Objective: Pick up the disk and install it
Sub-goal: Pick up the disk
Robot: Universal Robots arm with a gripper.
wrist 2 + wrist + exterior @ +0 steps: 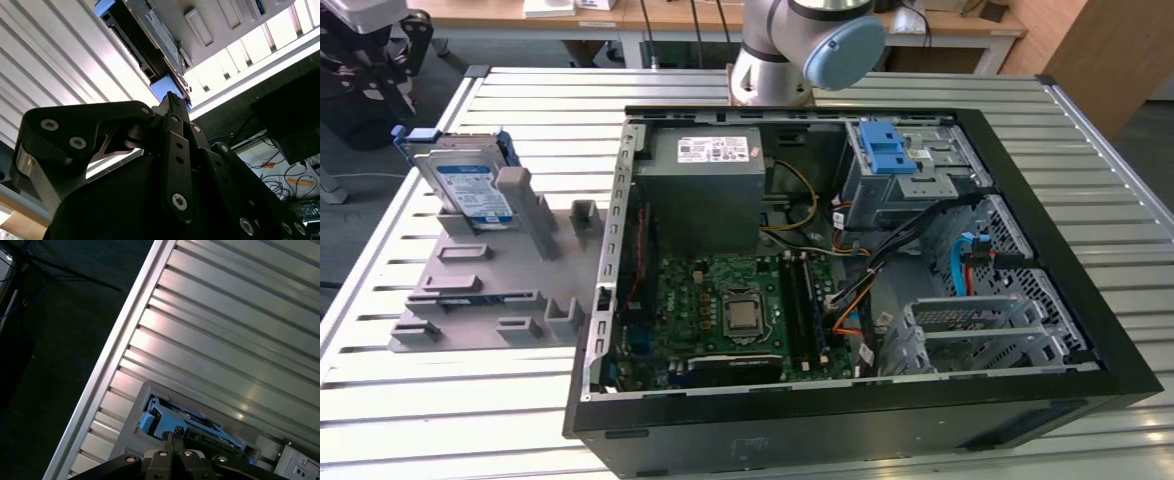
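- Two risks for you: the black gripper (pixel 172 434) has its fingers pinched together with nothing held, and in both wrist views it points at the blue corner of the disk (pixel 464 185). Driven in like that, I'd expect it to strike the frame, not straddle it.
- The disk stands on edge in a grey plastic fixture (pixel 467 300), so a skewed or shallow grasp could jam or tip it.
- Look: a flat rectangular silver hard drive with a white-and-blue label and a blue plastic carrier frame.
- Place: upper left of the exterior view, on the slatted metal table (pixel 400 420), well apart from the open black computer case (pixel 854 425).
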